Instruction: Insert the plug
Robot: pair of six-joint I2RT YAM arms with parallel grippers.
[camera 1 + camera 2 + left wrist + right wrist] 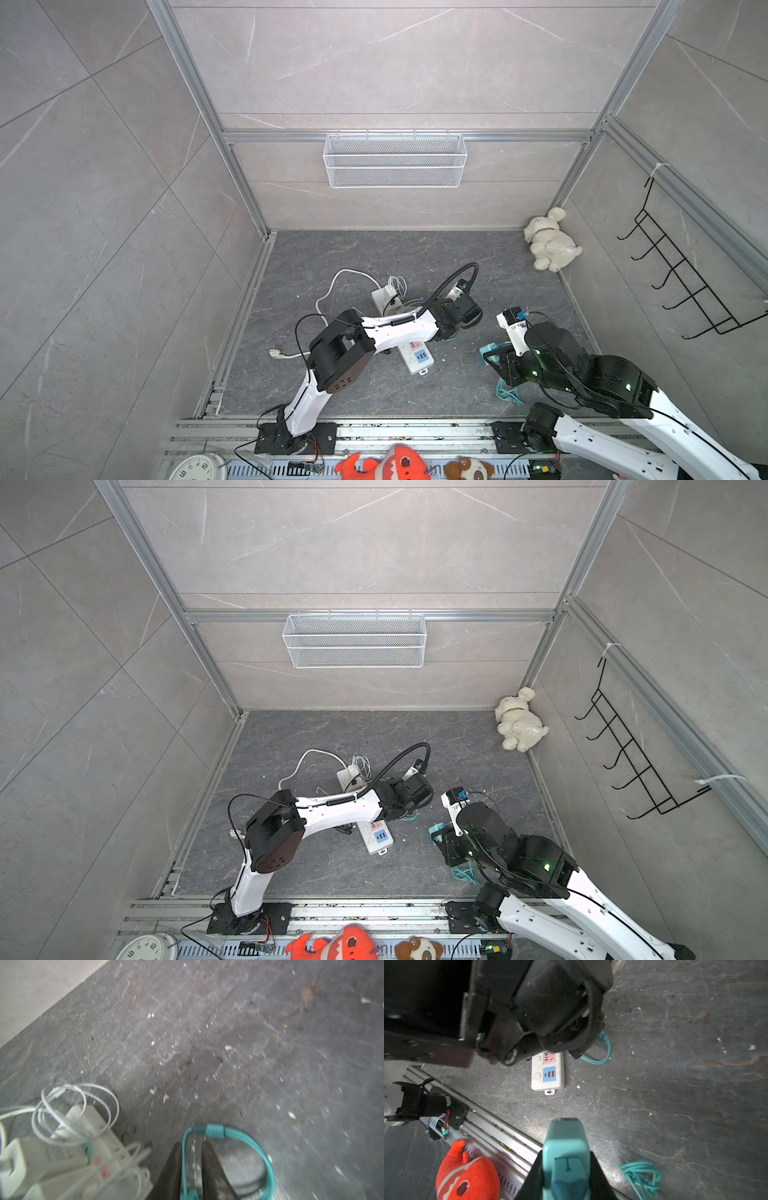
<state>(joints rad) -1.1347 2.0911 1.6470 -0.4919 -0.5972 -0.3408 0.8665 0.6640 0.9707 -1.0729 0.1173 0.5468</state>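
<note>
Right gripper (565,1154): clamped on teal plug (564,1132), lower centre. Left gripper (191,1145): narrow, near teal cable (214,1131). Power strip (548,1076): frame centre.

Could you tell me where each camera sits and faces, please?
Top views: overhead, facing down at the floor; left arm and right arm show.
Left wrist: on left arm, faces floor; left tool and teal cable show.
Right wrist: on right arm, faces power strip; right tool holds teal plug.
Both wrist views share power strip and teal cable.
</note>
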